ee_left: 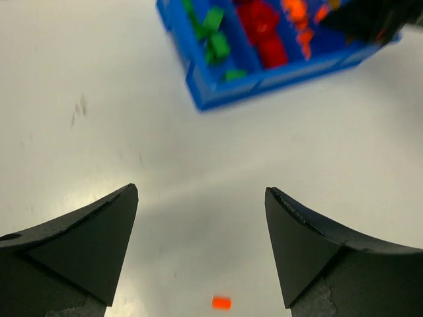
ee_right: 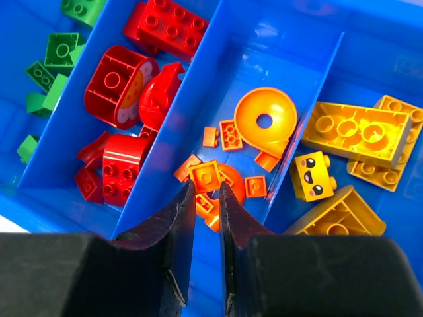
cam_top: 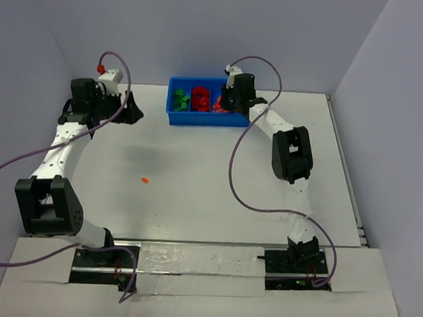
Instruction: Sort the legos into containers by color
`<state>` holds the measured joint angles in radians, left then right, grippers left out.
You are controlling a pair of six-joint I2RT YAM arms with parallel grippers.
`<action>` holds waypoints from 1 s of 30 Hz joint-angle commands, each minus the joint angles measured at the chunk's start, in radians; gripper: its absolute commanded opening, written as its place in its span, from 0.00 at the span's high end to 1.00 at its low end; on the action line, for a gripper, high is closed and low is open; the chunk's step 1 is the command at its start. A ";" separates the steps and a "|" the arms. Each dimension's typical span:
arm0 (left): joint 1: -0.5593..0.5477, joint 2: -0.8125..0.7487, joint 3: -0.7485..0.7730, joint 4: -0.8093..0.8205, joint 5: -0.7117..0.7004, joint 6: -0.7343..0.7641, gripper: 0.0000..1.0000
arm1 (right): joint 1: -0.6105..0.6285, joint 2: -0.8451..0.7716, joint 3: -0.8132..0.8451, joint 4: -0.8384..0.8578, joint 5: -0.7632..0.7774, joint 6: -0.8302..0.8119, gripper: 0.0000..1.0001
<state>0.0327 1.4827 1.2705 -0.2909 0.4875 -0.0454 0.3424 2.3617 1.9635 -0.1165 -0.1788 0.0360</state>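
Observation:
The blue tray (cam_top: pixel 199 120) at the table's far edge has four compartments holding green (ee_right: pixel 59 49), red (ee_right: pixel 119 86), orange (ee_right: pixel 264 119) and yellow legos (ee_right: pixel 357 129), left to right. My right gripper (ee_right: pixel 206 185) hangs over the orange compartment, jaws nearly together, with a small square orange lego (ee_right: pixel 205 173) pinched at its tips. In the top view the right gripper (cam_top: pixel 229 102) is over the tray's right half. My left gripper (cam_top: pixel 132 112) is open and empty, raised over bare table left of the tray. One tiny orange lego (cam_top: pixel 145 179) (ee_left: pixel 221 302) lies alone on the table.
Grey walls close in the white table at the back and sides. Purple cables loop from both arms. The left arm reaches along the table's left side, and the right arm stretches straight back to the tray (ee_left: pixel 264 82).

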 commanded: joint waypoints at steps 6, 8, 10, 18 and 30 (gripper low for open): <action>0.054 -0.051 -0.054 -0.372 0.176 0.477 0.16 | -0.001 -0.004 0.065 0.058 0.027 -0.003 0.59; 0.055 -0.034 -0.058 -0.472 0.183 0.566 0.18 | 0.003 -0.007 0.070 0.058 0.024 -0.003 0.53; 0.058 -0.025 -0.072 -0.542 0.188 0.670 0.20 | 0.006 -0.012 0.075 0.060 0.022 -0.007 0.52; 0.059 -0.109 -0.213 -0.725 0.256 1.154 0.24 | 0.012 -0.104 0.050 0.029 -0.015 0.005 0.46; 0.050 -0.038 -0.347 -0.787 0.319 1.793 0.30 | 0.011 -0.508 -0.299 -0.054 -0.056 -0.005 0.00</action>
<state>0.0866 1.3954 0.9227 -1.0657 0.7173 1.4843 0.3486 2.0045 1.7502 -0.1686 -0.2199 0.0367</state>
